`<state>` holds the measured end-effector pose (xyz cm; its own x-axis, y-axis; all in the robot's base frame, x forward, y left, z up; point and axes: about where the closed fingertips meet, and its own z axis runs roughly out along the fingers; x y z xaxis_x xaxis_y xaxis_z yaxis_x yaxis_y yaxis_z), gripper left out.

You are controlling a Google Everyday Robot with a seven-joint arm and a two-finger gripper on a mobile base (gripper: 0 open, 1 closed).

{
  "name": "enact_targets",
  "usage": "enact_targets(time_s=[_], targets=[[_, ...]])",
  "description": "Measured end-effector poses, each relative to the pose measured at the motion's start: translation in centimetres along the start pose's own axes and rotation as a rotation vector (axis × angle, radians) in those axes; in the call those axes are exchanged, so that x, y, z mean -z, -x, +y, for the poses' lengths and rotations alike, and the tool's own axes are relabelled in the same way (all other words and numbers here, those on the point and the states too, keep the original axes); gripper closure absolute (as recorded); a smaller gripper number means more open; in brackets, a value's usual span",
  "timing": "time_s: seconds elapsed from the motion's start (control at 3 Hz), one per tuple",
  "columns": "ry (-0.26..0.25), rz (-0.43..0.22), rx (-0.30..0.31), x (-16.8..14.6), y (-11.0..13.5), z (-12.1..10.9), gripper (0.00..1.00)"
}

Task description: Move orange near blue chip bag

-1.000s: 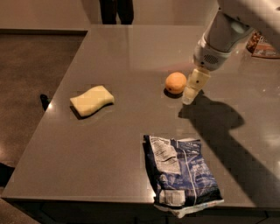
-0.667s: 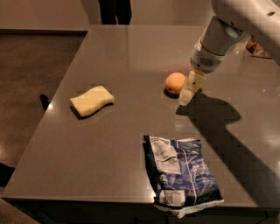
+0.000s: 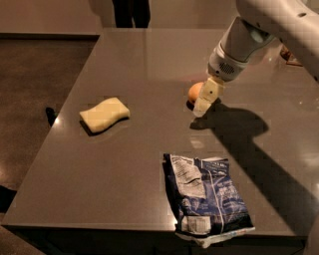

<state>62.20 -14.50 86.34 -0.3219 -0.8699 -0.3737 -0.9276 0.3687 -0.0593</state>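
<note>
The orange point(image 3: 193, 91) sits on the grey table point(image 3: 149, 60), right of centre. My gripper point(image 3: 206, 98) comes down from the upper right and its pale tip stands right against the orange's right side, covering part of it. The blue chip bag point(image 3: 207, 196) lies flat at the table's front edge, well in front of the orange, with its white label end hanging slightly over the edge.
A pale yellow wavy sponge point(image 3: 104, 114) lies on the left part of the table. My arm casts a broad shadow point(image 3: 259, 149) across the right side. A person's legs point(image 3: 130, 12) stand beyond the far edge. A small object point(image 3: 291, 55) sits at the far right.
My gripper has moved left and slightly down, from just right of the orange to overlapping its right side. The orange, bag and sponge have not moved.
</note>
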Motion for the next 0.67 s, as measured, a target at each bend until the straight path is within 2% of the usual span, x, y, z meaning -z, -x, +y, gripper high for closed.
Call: enact_targets(time_s=[0.33,0.67], targets=[[0.020,-0.035,0.027,0.29,1.58,0.73,0.18],[0.031,-0.043,0.044,0.33,2.14,1.15,0.41]])
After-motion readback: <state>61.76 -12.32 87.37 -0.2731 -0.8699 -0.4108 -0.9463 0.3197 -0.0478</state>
